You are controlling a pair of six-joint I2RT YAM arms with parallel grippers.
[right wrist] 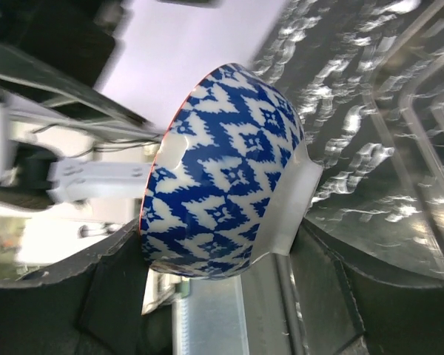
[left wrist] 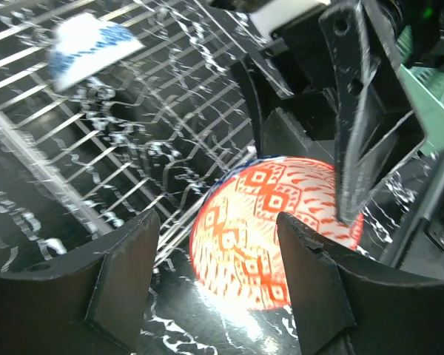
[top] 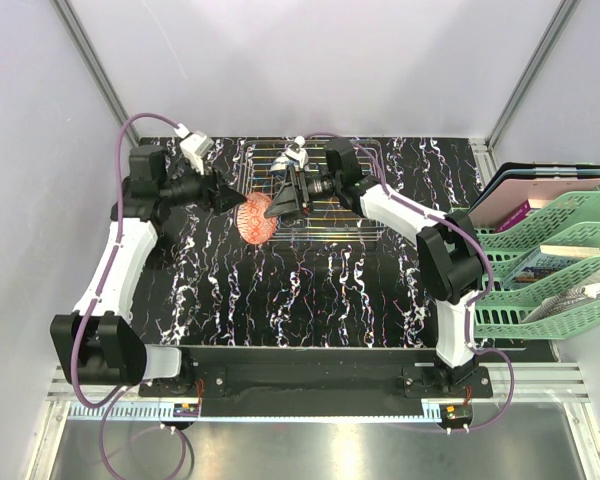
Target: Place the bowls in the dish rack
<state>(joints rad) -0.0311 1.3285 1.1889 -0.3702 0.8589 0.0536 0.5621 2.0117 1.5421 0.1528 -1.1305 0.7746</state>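
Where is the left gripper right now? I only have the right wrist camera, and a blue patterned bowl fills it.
Observer: The left gripper is open, close beside the patterned bowl on its left.
Operator: Anything in the rack already?
Observer: A second bowl, blue and white, sits in the dish rack.
Operator: Where is mine relative to it?
Observer: At the rack's near left corner, tilted, its orange-red inside facing the left arm.

Brightly, evenly lit from overhead, soft shadows on the marbled tabletop [top: 310, 300]. Washed out by glare on the orange-patterned bowl [left wrist: 266, 237]; motion-smeared at the blue-and-white bowl [left wrist: 89, 44]. Blurred and streaky across the dish rack [right wrist: 408, 100] at the right wrist
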